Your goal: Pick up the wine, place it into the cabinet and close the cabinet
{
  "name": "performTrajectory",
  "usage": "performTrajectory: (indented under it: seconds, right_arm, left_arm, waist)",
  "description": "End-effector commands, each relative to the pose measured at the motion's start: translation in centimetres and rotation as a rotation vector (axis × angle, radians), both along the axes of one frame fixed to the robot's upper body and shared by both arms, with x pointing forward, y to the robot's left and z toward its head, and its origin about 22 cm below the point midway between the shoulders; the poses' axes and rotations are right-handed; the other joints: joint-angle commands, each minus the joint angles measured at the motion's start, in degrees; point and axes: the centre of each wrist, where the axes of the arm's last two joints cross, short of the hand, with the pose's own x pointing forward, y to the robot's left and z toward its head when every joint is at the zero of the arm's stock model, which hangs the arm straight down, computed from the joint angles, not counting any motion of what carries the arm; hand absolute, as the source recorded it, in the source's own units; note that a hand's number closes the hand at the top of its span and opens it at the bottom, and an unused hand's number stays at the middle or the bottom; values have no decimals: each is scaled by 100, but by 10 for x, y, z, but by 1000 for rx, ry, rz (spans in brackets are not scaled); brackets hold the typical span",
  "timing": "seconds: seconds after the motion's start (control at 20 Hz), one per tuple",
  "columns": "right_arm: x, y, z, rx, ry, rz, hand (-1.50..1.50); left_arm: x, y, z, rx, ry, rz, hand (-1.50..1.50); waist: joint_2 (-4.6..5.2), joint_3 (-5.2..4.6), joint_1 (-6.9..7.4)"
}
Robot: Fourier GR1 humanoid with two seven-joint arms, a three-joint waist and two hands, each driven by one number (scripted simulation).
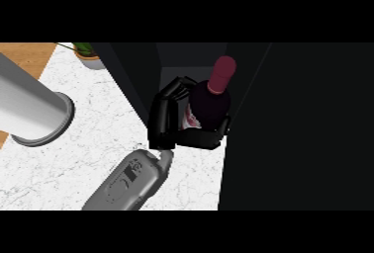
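The wine bottle (211, 101) is dark with a maroon neck and cap, and a pale label shows low on its side. It stands at the mouth of the dark cabinet (292, 123), its neck pointing into the shadowed opening. My left hand (179, 136) is shut on the bottle: the fingers (166, 106) curl round its left side and the thumb presses on the right. The grey forearm (131, 183) comes in from the lower left. The bottle's base is hidden behind the hand. My right hand does not show.
A large grey cylinder (29, 108) stands upright on the white marble counter (80, 158) at the left. A small potted plant (87, 55) stands at the back left, by a strip of wood. A dark cabinet panel (135, 79) borders the opening's left side.
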Motion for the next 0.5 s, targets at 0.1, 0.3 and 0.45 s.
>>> performTrajectory:
  seconds: [0.1,0.3,0.45]
  right_arm:
    - [-22,-7,5,50,-49,42,-150]
    - [-22,-2,7,55,-42,34,-150]
    - [-20,2,7,33,-30,47,-150]
  left_arm:
    - [10,-5,-25,80,-22,37,150]
    - [14,5,-32,98,-43,73,150]
    - [26,26,-40,66,-28,79,150]
  waist:
    - [11,2,-41]
    - [3,0,9]
    - [3,-1,34]
